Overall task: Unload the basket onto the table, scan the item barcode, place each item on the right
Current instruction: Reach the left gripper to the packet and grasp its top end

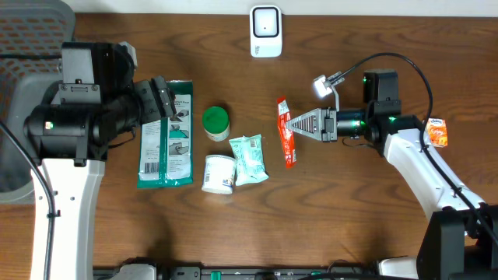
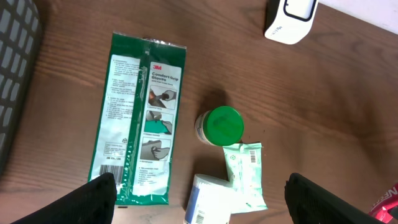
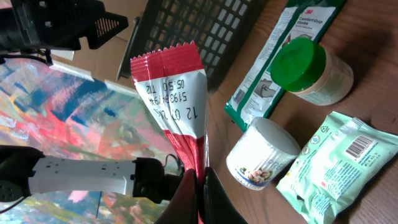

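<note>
**Right arm holds a sachet, ready to hand it to the left gripper**

At far left, the left gripper (image 1: 159,99) hangs with its jaws spread wide and nothing between them. It is above the top end of a flat green plastic packet of gloves (image 1: 165,148). To the right of this stands a small jar with a round green lid (image 1: 215,123). Below the jar are a white tub lying on its side (image 1: 219,173) and, touching it, a mint-green foil pouch (image 1: 249,159). At the table's far edge, near the middle, sits a white box with a dark window (image 1: 265,31), probably the scanner.

Right of the pouch is the task's item, a narrow red-and-white foil sachet (image 1: 289,148). The right gripper (image 1: 292,124) is clamped shut on its long edge. The face towards the wrist camera shows printed date codes but no barcode.

The pick-up looks done, so passing the sachet to the left gripper comes next. That calls for the left gripper to come over and close on it before the right one opens.
</note>
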Action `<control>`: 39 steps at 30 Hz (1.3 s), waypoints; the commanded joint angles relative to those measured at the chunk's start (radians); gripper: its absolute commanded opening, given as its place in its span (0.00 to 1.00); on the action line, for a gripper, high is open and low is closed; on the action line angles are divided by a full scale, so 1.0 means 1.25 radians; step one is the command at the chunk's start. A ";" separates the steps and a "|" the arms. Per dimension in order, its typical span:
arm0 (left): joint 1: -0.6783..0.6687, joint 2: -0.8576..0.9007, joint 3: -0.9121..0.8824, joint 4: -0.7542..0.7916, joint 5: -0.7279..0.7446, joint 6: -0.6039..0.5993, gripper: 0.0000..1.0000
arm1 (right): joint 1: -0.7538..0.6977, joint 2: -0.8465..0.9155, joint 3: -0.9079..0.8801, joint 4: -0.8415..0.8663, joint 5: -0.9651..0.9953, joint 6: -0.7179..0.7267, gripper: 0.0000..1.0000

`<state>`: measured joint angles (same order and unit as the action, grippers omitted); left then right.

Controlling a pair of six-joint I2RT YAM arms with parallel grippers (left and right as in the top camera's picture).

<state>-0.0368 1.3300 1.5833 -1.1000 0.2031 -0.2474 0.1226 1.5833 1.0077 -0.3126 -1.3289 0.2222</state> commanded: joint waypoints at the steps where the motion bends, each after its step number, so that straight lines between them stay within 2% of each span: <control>1: -0.002 -0.003 -0.003 -0.002 -0.005 -0.002 0.86 | 0.001 -0.001 0.003 0.008 -0.024 0.001 0.01; 5: -0.002 -0.003 -0.003 0.084 -0.005 -0.002 0.86 | 0.002 -0.001 0.003 0.007 -0.031 0.026 0.01; 6: -0.002 -0.003 -0.002 0.101 0.003 -0.009 1.00 | 0.002 -0.001 0.003 0.007 -0.031 0.037 0.01; 10: -0.002 -0.005 -0.002 0.097 0.014 -0.013 1.00 | 0.002 -0.001 0.003 0.005 -0.050 0.043 0.01; 12: -0.002 -0.005 -0.002 0.095 0.064 -0.013 0.98 | 0.002 -0.001 0.003 0.005 -0.056 0.043 0.01; 16: -0.031 0.020 -0.008 0.122 0.245 -0.013 0.99 | 0.002 -0.001 0.003 0.027 -0.105 0.047 0.01; 20: -0.104 0.077 -0.009 0.122 0.319 0.003 1.00 | 0.002 -0.001 0.003 0.120 -0.135 0.143 0.01; 22: -0.152 0.114 -0.009 0.141 0.360 0.057 0.97 | 0.002 -0.001 0.003 0.171 -0.136 0.212 0.01; 23: -0.174 0.134 -0.009 0.159 0.373 0.078 0.92 | 0.002 -0.001 0.003 0.188 -0.136 0.239 0.01; 25: -0.201 0.160 -0.009 0.190 0.377 0.081 0.88 | 0.002 -0.001 0.003 0.196 -0.136 0.259 0.01; 27: -0.231 0.187 -0.009 0.227 0.377 0.081 0.76 | 0.002 -0.001 0.003 0.196 -0.138 0.262 0.01; 28: -0.241 0.194 -0.009 0.238 0.377 0.081 0.74 | 0.002 -0.001 0.003 0.196 -0.136 0.269 0.01; 39: -0.316 0.226 -0.009 0.313 0.384 0.090 0.71 | 0.001 -0.001 0.003 0.270 -0.034 0.393 0.01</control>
<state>-0.4183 1.6070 1.5768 -0.7170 0.6556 -0.1535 0.1226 1.5833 1.0073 0.0208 -1.4265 0.6483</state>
